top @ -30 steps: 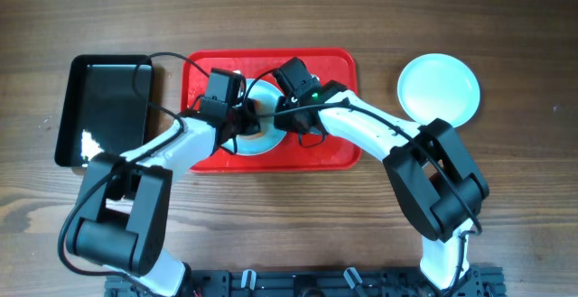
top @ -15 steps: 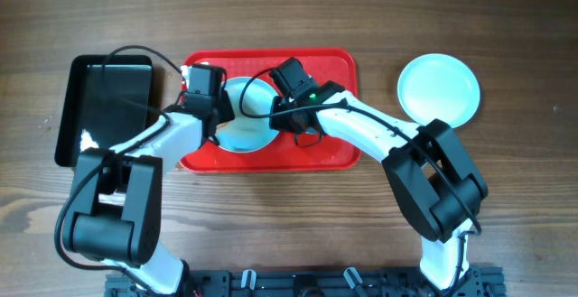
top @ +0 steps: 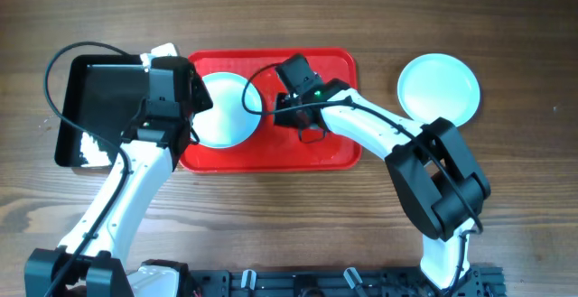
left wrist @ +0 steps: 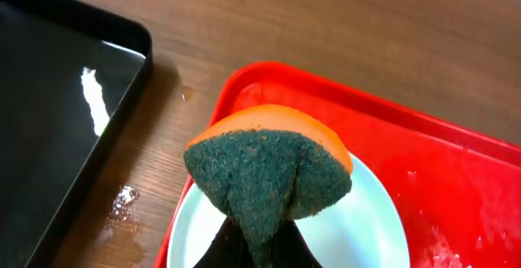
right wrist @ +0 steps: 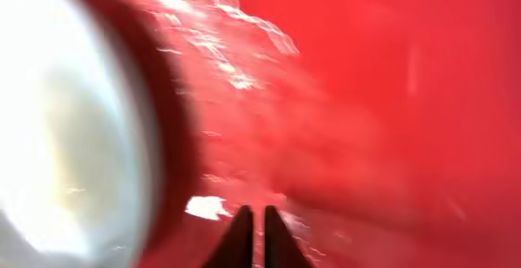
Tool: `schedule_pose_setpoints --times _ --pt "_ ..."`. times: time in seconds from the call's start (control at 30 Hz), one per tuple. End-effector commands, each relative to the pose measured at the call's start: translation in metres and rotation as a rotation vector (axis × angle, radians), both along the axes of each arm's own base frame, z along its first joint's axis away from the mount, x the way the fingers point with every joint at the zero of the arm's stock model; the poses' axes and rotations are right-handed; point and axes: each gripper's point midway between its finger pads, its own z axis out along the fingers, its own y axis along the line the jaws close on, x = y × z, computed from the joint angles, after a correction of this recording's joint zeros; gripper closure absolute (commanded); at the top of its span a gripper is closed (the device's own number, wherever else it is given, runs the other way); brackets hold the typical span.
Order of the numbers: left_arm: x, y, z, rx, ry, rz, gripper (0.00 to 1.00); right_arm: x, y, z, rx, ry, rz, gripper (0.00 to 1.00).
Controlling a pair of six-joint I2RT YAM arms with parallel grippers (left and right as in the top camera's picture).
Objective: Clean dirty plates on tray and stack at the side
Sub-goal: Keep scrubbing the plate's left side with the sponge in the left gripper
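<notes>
Glossy red tray (top: 334, 62), rounded corners, wet sheen, round pale plate (top: 224, 121) on its left half, second plate (top: 439, 88) on wooden table (top: 524, 198) right of tray, left gripper (left wrist: 254, 248) clamped on folded coarse green-and-orange sponge (left wrist: 269, 166) above tray's left edge, right gripper (right wrist: 251, 231) pinched closed, empty, over tray's middle.

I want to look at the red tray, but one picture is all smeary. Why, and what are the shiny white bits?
Right wrist view: the tray is streaked with blur, and the plate glows washed-out white. Left wrist view: sharp, with the sponge crisp and a white glare streak on the black bin. Overhead view: clear, even light.
</notes>
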Motion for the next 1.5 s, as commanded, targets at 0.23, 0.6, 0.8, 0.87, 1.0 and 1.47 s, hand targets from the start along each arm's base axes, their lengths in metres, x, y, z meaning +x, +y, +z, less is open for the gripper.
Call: schedule_pose_setpoints --times 0.23,0.6,0.8,0.87,1.0,1.47 --pt "-0.023 0.030 -0.038 0.041 0.165 0.128 0.96 0.022 0.043 0.033 0.161 -0.166 0.200 0.50" --pt "-0.022 0.021 -0.042 0.000 0.177 0.093 0.96 0.038 0.061 0.021 0.091 -0.114 0.174 0.57" --pt "-0.023 0.021 -0.043 0.000 0.181 0.093 0.96 0.036 0.059 0.007 0.050 -0.081 0.152 0.63" --pt "-0.023 0.021 -0.043 0.000 0.181 0.093 0.96 0.032 0.055 -0.004 0.034 -0.046 0.139 0.66" --pt "-0.024 0.019 -0.043 -0.007 0.185 0.087 0.96 0.028 0.044 -0.013 -0.024 -0.021 0.122 0.77" --pt "-0.029 -0.067 -0.074 -0.270 0.288 -0.162 0.96 0.009 -0.018 -0.027 -0.184 0.171 -0.043 0.95"
